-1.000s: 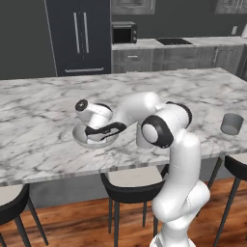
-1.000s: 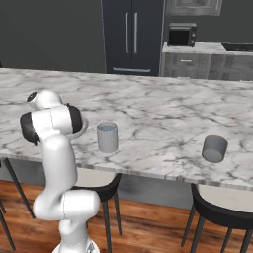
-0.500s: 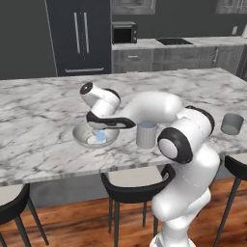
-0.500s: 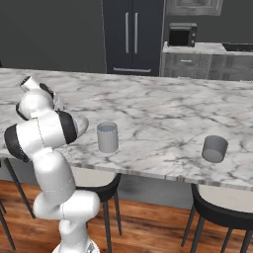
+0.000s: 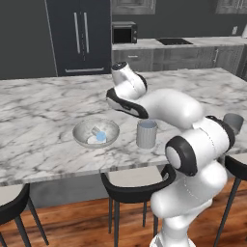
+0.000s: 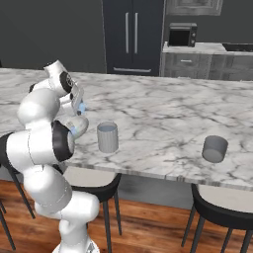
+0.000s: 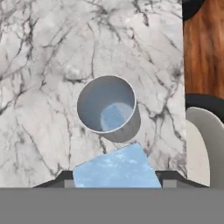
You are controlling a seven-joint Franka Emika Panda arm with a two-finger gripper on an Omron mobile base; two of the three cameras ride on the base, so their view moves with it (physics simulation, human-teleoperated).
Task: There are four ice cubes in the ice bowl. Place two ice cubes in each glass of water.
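Pale blue and translucent, an ice cube (image 7: 116, 168) sits clamped between the fingertips of the gripper (image 7: 116, 180), filling the bottom of the hand view; the gripper is grasping it, held above the marble counter (image 5: 43, 106). In that same view the nearer glass of water (image 7: 107, 105) stands just beyond the cube, seen from almost straight above, with another bluish ice cube (image 7: 114, 116) lying inside it. In the left base view this glass (image 5: 146, 133) stands near the front edge of the counter, just right of the ice bowl (image 5: 96, 133) but apart from it. The bowl holds a small round blue lump (image 5: 101, 137) and a paler whitish one (image 5: 91, 140) beside it. The white arm (image 5: 164, 108) arches from the lower right up over the glass, its hand raised above the counter behind bowl and glass. The second glass of water (image 6: 215, 148) stands well to the right along the counter, near the front edge, far apart from the first. In the right base view the held cube shows as a small blue spot (image 6: 81, 106) at the hand, to the left of the nearer glass. Dark stools (image 5: 137, 185) stand below the counter's front.
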